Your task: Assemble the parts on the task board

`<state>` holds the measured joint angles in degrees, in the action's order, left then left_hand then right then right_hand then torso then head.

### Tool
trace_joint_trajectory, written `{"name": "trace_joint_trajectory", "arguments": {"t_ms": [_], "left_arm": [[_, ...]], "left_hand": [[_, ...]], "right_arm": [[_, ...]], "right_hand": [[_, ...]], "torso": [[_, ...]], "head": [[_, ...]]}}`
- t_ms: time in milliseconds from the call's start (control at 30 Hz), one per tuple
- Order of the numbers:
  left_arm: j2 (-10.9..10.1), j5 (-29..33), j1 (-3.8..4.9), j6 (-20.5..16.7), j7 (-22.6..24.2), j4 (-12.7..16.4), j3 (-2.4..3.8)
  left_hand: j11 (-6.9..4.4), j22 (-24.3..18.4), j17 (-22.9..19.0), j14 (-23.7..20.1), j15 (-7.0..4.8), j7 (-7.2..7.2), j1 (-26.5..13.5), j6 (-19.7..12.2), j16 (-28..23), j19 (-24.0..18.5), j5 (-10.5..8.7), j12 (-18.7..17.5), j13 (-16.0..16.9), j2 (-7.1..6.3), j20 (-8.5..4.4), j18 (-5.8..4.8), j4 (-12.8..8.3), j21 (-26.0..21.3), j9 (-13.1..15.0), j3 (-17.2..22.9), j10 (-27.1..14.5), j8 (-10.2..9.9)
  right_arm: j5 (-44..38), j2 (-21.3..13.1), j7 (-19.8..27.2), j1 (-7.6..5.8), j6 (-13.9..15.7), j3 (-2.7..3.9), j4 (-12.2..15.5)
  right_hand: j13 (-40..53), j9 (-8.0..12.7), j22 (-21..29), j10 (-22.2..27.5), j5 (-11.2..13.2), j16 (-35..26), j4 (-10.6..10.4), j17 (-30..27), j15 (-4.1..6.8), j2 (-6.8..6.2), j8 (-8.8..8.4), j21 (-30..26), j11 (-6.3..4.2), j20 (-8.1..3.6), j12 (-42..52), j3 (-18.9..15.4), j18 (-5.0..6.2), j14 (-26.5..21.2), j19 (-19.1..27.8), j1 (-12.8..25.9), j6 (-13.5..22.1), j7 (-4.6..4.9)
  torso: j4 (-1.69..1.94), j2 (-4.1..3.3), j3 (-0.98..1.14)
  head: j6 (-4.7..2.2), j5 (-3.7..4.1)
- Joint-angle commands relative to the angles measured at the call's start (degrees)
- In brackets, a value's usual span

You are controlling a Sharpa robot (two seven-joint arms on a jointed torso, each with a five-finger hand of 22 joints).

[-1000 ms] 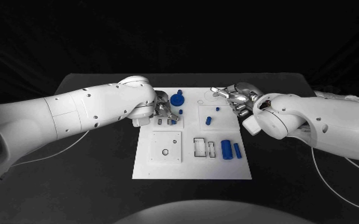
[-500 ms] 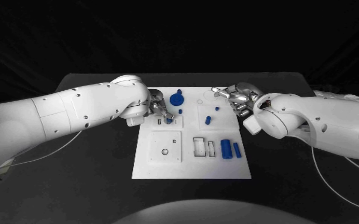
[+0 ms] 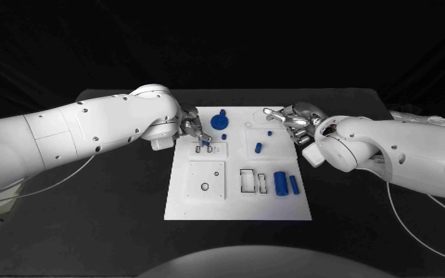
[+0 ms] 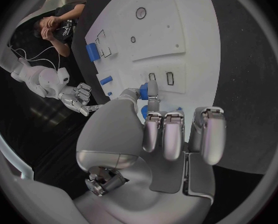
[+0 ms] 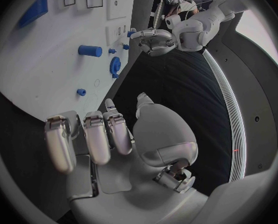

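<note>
While our left hand point(image 3: 193, 131) hovers over the board's point(image 3: 237, 207) far-left part, it pinches a small blue peg point(image 4: 152, 89) between thumb and a fingertip, the other fingers curled loosely beside it. Right under that peg lie two narrow slots point(image 3: 206, 150). Just past the hand, toward the middle, we see a blue gear point(image 3: 220, 123). Nearer us sit a blue block point(image 3: 280, 185) and a blue bar point(image 3: 294, 186), side by side. Our right hand point(image 3: 293, 122) hangs at the board's far-right corner, fingers apart and holding nothing, with two small blue pins point(image 3: 258, 150) just inboard of it.
</note>
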<state>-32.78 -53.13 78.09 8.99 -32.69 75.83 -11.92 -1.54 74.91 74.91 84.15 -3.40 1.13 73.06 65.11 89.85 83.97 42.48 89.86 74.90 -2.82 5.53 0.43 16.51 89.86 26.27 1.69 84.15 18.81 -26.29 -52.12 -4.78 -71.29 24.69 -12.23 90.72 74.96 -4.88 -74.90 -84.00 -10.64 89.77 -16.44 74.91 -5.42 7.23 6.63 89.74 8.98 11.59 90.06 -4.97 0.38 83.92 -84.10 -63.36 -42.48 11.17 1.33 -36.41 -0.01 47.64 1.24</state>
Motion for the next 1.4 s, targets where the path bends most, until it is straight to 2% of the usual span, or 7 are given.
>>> {"name": "trace_joint_trajectory", "arguments": {"t_ms": [33,467,967,1400], "left_arm": [[0.15,0.20,0.15,2.72,-2.25,0.12,-0.14],[0.78,-1.61,0.14,3.42,-4.77,0.21,-0.48],[2.46,-2.63,-0.22,2.85,-4.59,-0.61,-0.60],[3.59,-3.26,-0.59,2.97,-4.12,-1.72,-0.65]], "left_hand": [[-0.39,15.09,15.09,5.85,-0.22,0.00,0.70,0.40,0.15,6.03,0.21,0.14,15.10,-0.20,-0.35,-0.43,-0.16,0.14,0.15,0.37,5.85,-0.31],[-0.39,15.09,15.09,5.85,-0.30,0.00,1.37,0.37,0.15,6.03,-0.31,0.14,15.10,-0.52,-0.37,-0.43,-0.14,0.14,0.52,0.54,5.85,-0.50],[-0.33,15.09,15.09,5.85,-0.31,0.10,1.55,0.34,0.15,6.03,-1.15,0.14,15.10,-0.43,-0.38,-0.43,0.07,0.14,0.84,0.68,5.85,-0.70],[-0.31,15.09,15.09,5.85,-0.27,0.12,1.60,0.27,0.15,6.03,-1.36,0.14,15.10,-0.31,-0.42,-0.43,0.09,0.14,0.92,0.78,5.85,-0.79]], "right_arm": [[-0.58,0.11,0.04,0.09,-0.53,0.00,-0.01],[-0.52,0.07,0.25,0.20,-0.27,0.00,0.02],[-0.48,0.25,0.28,0.23,-0.32,0.00,0.05],[-0.45,0.30,0.25,0.23,-0.38,0.00,-0.01]], "right_hand": [[15.04,-0.10,-15.10,-6.00,-0.20,0.23,-0.13,15.09,-0.46,0.33,0.23,0.26,0.31,0.40,-0.06,-0.31,-0.38,6.08,-5.90,0.02,-0.37,2.14],[15.04,-0.10,-15.10,-6.00,-0.20,0.23,-0.13,15.09,-0.48,0.40,0.26,0.26,0.33,0.43,-0.06,-0.35,-0.38,6.08,-5.90,-0.05,-0.37,2.16],[15.04,-0.11,-15.10,-6.00,-0.22,0.23,-0.14,15.09,-0.50,0.47,0.30,0.26,0.35,0.44,-0.06,-0.38,-0.38,6.08,-5.90,-0.10,-0.39,2.18],[15.04,-0.11,-15.10,-6.00,-0.22,0.23,-0.14,15.09,-0.50,0.47,0.30,0.26,0.35,0.44,-0.06,-0.38,-0.38,6.08,-5.90,-0.10,-0.39,2.18]], "torso": [[-0.01,-0.04,-0.03],[-0.02,-0.07,-0.07],[-0.01,-0.07,-0.09],[-0.05,0.00,-0.03]], "head": [[0.13,-0.03],[0.30,-0.01],[0.30,-0.03],[0.35,-0.11]]}}
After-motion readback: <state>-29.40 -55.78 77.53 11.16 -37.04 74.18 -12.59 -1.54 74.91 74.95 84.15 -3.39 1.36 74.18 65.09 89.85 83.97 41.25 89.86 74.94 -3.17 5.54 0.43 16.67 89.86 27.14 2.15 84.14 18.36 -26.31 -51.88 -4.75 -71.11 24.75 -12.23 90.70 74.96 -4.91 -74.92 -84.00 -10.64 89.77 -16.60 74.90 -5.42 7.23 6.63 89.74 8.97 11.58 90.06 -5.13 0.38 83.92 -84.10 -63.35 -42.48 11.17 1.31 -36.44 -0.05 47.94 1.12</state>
